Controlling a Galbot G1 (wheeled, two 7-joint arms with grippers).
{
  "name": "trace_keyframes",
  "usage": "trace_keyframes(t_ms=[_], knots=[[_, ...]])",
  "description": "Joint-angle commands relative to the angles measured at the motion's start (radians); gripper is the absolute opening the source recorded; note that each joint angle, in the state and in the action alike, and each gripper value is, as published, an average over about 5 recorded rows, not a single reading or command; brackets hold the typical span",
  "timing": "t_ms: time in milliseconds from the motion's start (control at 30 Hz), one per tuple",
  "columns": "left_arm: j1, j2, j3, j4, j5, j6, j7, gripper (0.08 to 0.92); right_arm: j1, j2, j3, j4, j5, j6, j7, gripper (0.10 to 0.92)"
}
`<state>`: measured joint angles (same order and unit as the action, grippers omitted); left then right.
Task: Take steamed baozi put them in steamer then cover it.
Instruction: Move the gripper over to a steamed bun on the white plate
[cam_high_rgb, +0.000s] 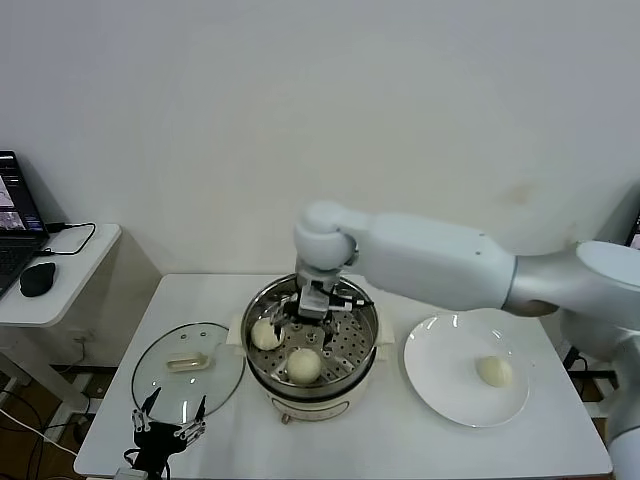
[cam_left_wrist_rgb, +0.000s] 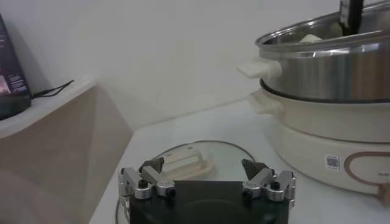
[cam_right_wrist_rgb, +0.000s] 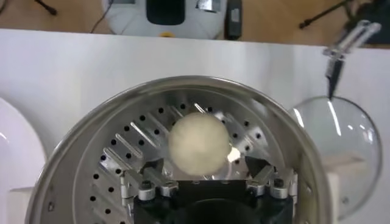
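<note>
The steamer (cam_high_rgb: 355, 375) stands mid-table, and in the left wrist view it (cam_left_wrist_rgb: 329, 73) rises to one side. Two steamed baozi lie on its perforated tray, one at the left (cam_high_rgb: 266, 334) and one at the front (cam_high_rgb: 304, 365). My right gripper (cam_high_rgb: 318, 303) hangs inside the pot, open. In the right wrist view a baozi (cam_right_wrist_rgb: 199, 144) rests loose on the tray just beyond that gripper (cam_right_wrist_rgb: 204, 172). Another baozi (cam_high_rgb: 493, 371) sits on the white plate (cam_high_rgb: 440, 390). The glass lid (cam_high_rgb: 188, 365) lies flat to the steamer's left. My left gripper (cam_high_rgb: 170, 425) (cam_left_wrist_rgb: 204, 173) waits open at the lid's near edge.
A side table (cam_high_rgb: 60, 290) at the far left carries a laptop (cam_high_rgb: 15, 225) and a mouse (cam_high_rgb: 38, 278). The white wall is close behind the table. The table's front edge runs just below the left gripper.
</note>
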<state>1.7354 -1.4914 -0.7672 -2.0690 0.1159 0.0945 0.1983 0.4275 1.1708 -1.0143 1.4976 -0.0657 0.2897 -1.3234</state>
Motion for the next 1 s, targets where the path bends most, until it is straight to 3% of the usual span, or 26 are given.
trace_keyframes(t_ms=[33, 133, 300, 600, 1000], knots=[[0.003, 0.006, 0.003, -0.009, -0.004, 0.002, 0.003, 0.823, 0.075, -0.297, 0.108, 0.127, 0.169, -0.481, 0.040, 0.823], [0.004, 0.011, 0.005, -0.013, -0.010, 0.004, 0.004, 0.823, 0.058, -0.405, 0.134, 0.146, 0.236, -0.636, 0.045, 0.823], [0.009, 0.018, 0.012, -0.018, -0.015, 0.006, 0.006, 0.823, -0.056, -0.572, 0.219, 0.123, 0.186, -0.767, 0.044, 0.823], [0.028, 0.016, 0.015, -0.022, -0.030, 0.009, 0.010, 0.823, -0.414, -0.733, 0.470, 0.073, -0.016, -0.668, 0.028, 0.823], [0.044, 0.022, 0.008, -0.032, -0.044, 0.016, 0.013, 0.823, -0.739, -0.701, 0.675, -0.010, -0.203, -0.628, 0.036, 0.823]])
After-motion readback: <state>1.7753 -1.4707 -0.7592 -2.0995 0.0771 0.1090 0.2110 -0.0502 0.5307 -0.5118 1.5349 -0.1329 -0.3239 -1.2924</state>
